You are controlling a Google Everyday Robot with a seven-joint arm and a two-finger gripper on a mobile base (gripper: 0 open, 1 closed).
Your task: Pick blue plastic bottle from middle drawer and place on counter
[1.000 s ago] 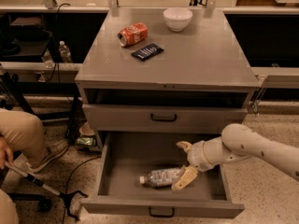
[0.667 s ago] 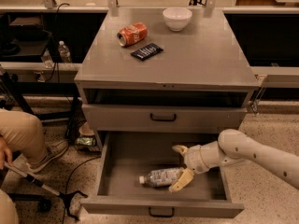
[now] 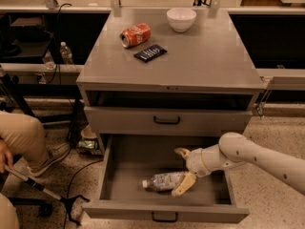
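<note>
The blue plastic bottle [image 3: 163,181] lies on its side in the pulled-out middle drawer [image 3: 125,156], white cap pointing left, near the drawer's front. My gripper [image 3: 182,169] is down inside the drawer at the bottle's right end, and it is open. One tan finger [image 3: 184,184] rests against the bottle's base end, and the other is further back, clear of the bottle. The counter [image 3: 200,61] is the grey cabinet top above.
On the counter lie a red-orange soda can [image 3: 135,35], a dark snack packet [image 3: 150,53] and a white bowl [image 3: 181,18]. A closed drawer [image 3: 167,120] sits above the open one. A seated person's leg [image 3: 21,135] and a cane are at the left.
My gripper and forearm have shifted slightly left and lower in the drawer, closer to the bottle's base end. The bottle has not moved.
</note>
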